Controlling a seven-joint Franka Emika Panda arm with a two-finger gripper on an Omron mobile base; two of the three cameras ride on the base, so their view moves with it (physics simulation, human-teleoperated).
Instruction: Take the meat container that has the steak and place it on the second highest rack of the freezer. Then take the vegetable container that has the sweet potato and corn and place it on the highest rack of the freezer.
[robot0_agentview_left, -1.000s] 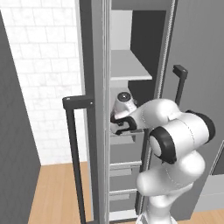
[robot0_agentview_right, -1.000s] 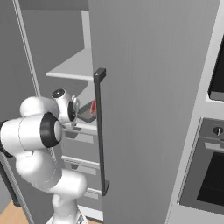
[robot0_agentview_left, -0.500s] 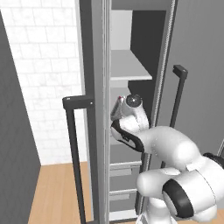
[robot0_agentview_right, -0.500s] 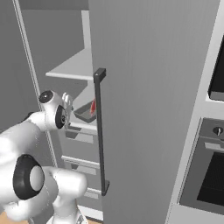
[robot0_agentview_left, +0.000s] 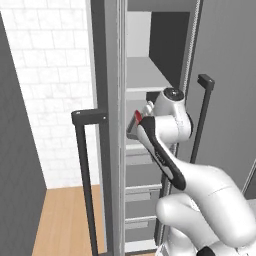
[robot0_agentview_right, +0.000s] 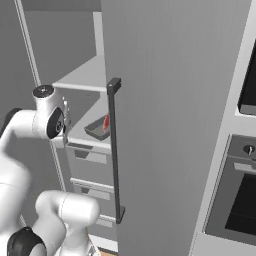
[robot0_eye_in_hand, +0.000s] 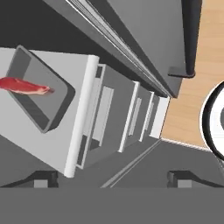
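The hand view looks down on the meat container (robot0_eye_in_hand: 37, 94), a dark grey tray with one red steak (robot0_eye_in_hand: 24, 85) lying in it, resting on a pale shelf (robot0_eye_in_hand: 65, 131) of the freezer (robot0_eye_in_hand: 144, 57). Past the shelf's front edge the same view shows the drawer fronts (robot0_eye_in_hand: 107, 118) stepping away toward the wooden floor (robot0_eye_in_hand: 201, 78). The gripper (robot0_eye_in_hand: 111, 177) shows two dark fingertips (robot0_eye_in_hand: 41, 178) standing wide apart at the bottom of that view, holding nothing, clear of the tray.

The right base view adds what the hand view lacks: the shelf with the tray sits directly under the highest rack (robot0_agentview_right: 82, 77), which carries nothing visible, and the tray stands partly behind one long black door handle (robot0_agentview_right: 115, 150). Beside the freezer are two black-windowed wall ovens (robot0_agentview_right: 240, 200).

The left base view shows a second black handle (robot0_agentview_left: 85, 175) on the other door, a white tiled wall (robot0_agentview_left: 50, 75), and only a sliver of tray and steak beside the white arm (robot0_agentview_left: 170, 150).
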